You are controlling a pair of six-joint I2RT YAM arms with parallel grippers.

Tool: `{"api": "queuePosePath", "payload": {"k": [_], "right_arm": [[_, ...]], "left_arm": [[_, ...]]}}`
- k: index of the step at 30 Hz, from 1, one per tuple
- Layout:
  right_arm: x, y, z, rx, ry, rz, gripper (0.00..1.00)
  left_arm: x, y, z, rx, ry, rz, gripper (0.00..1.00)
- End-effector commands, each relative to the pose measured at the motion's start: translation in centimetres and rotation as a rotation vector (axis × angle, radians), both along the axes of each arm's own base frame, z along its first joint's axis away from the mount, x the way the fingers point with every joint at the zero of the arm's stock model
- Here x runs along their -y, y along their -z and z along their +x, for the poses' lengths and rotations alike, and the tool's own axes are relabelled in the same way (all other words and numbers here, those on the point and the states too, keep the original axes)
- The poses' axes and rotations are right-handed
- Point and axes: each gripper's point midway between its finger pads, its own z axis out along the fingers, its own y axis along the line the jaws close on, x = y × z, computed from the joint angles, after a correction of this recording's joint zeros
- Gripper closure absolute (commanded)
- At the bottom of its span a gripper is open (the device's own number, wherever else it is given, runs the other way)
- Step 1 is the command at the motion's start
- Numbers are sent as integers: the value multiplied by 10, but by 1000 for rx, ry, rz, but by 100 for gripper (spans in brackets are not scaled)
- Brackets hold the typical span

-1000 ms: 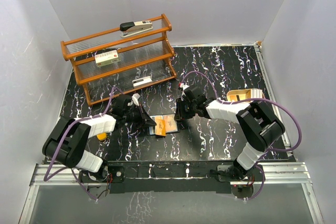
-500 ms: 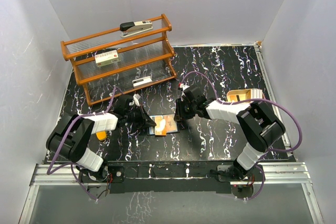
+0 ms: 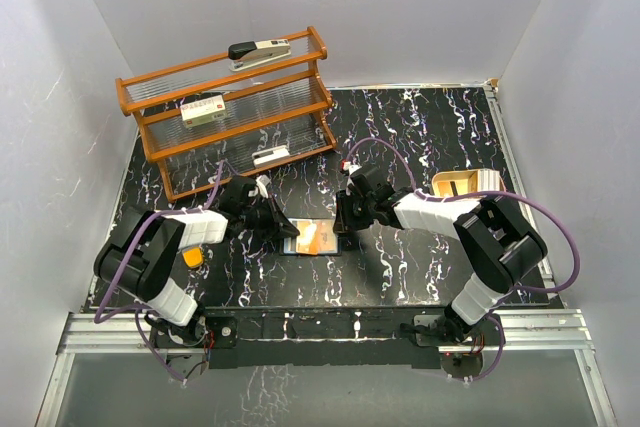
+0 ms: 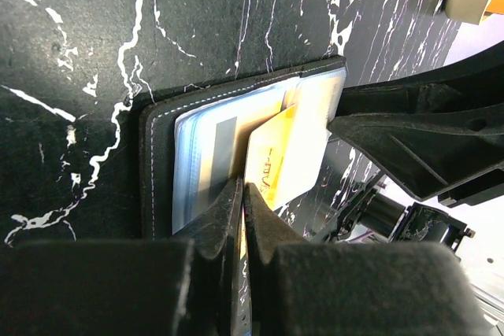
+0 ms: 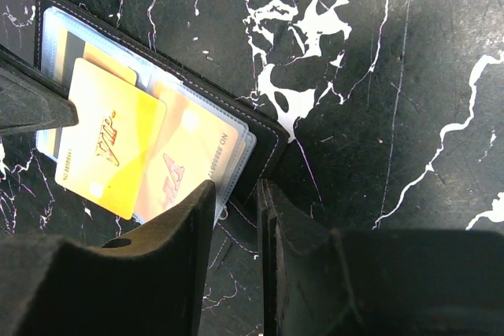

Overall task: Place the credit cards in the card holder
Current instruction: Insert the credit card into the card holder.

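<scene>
The black card holder (image 3: 318,245) lies open at the table's front centre, with its bluish lining (image 4: 197,164) facing up. My left gripper (image 3: 284,228) is shut on a yellow-orange credit card (image 4: 285,155) by its near edge. The card's far end lies over the holder's pockets (image 5: 110,147). A second orange card (image 5: 193,155) sits under a clear pocket, and a card with a dark stripe (image 5: 75,46) is tucked behind. My right gripper (image 3: 341,217) is part open around the holder's black cover edge (image 5: 272,143), with one finger (image 5: 189,218) on each side.
A wooden rack (image 3: 236,112) stands at the back left with a stapler (image 3: 260,50) on top. A tan tray (image 3: 464,183) sits on the right behind my right arm. A small orange block (image 3: 192,258) lies beside my left arm.
My left gripper has moved slightly right with the yellow card, bringing it further over the holder. The right gripper has stayed at the holder's edge.
</scene>
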Motion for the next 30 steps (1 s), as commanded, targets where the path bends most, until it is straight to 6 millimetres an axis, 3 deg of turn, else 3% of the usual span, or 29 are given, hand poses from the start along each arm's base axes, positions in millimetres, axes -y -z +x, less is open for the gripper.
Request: {"api": "queuePosePath", "payload": {"k": [1,30], "right_arm": [[1,-5,-2,17,4,-2,73],[-3,-15,2,5,89,54,69]], "left_arm": [[-1,-1,9,43,13,16,100],[11,1,19,42,-31,-79,100]]}}
